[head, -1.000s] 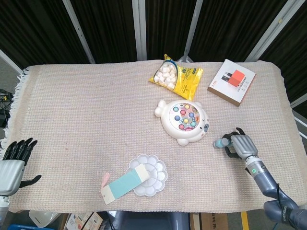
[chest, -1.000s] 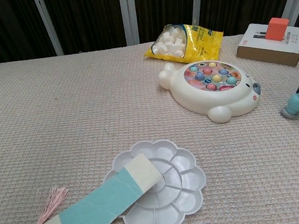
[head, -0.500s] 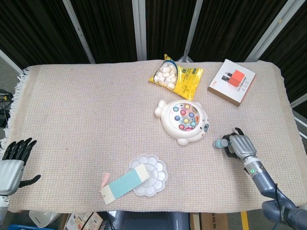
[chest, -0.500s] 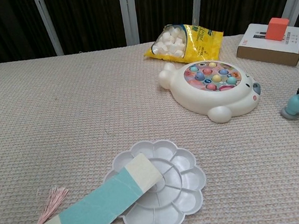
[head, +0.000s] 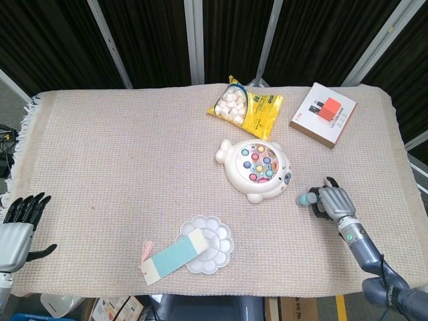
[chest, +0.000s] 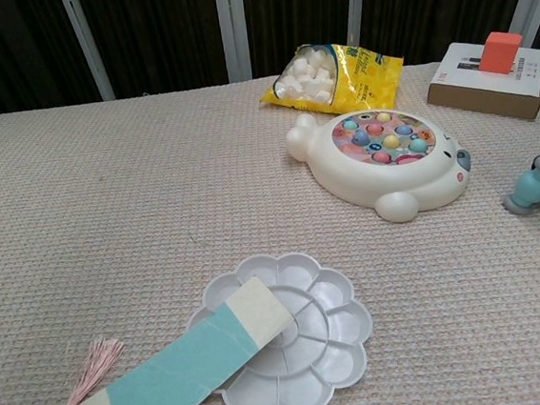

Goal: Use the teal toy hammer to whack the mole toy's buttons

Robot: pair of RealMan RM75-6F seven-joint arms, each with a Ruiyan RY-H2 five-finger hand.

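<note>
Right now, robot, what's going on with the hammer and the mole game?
Right hand holds hammer. Left hand open, idle. Mole game untouched, beside hammer. Nothing between them.

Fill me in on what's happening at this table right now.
The robot's right hand grips the teal toy hammer near the table's right edge, its head pointing toward the mole toy, but off to its side, not over the buttons. The left hand sits open at the near left corner, holding nothing. A snack bag, a box and a flower-shaped palette with a bookmark across it lie untouched.
</note>
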